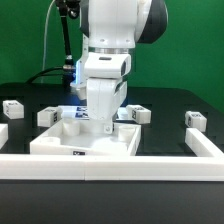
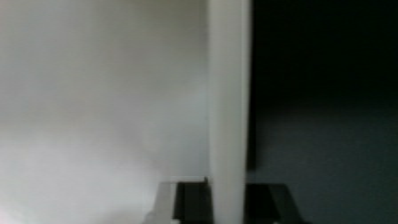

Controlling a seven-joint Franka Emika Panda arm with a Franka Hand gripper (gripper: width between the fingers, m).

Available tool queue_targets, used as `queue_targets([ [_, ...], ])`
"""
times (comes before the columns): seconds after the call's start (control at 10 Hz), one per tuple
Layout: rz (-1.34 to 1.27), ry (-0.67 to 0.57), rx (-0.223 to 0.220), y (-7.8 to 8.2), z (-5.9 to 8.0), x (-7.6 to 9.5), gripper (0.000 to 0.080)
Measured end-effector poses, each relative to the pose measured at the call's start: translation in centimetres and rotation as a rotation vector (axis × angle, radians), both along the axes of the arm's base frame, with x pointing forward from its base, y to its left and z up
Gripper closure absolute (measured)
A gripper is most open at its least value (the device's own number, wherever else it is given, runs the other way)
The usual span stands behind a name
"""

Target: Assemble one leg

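Note:
The large white tray-like part [image 1: 70, 143] lies in the middle of the black table. My gripper [image 1: 104, 120] is down over it, on its exterior-view right half. In the wrist view my gripper [image 2: 228, 202] has its two dark fingers [image 2: 187, 206] on either side of a thin white raised rim [image 2: 228, 90], touching it. White tray surface lies on one side of the rim and black table on the other. Small white legs with tags lie on the table: two at the exterior view's left [image 1: 12, 107] [image 1: 47, 116], two at its right [image 1: 140, 114] [image 1: 196, 120].
A low white rail [image 1: 110, 166] runs along the table's front edge, with a side piece at the exterior view's right [image 1: 206, 146] and another at its left [image 1: 3, 133]. Green backdrop and cables are behind the arm.

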State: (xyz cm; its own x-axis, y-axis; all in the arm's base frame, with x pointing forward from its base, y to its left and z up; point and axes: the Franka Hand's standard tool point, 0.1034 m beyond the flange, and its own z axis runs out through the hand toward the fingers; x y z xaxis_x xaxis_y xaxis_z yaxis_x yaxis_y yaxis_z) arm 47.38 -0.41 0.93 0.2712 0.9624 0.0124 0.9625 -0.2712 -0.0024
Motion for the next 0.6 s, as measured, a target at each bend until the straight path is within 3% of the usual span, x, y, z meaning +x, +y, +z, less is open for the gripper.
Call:
queue_targets([
  [0.6,0.069,0.013,-0.005,-0.16,0.14,0.13,0.0742],
])
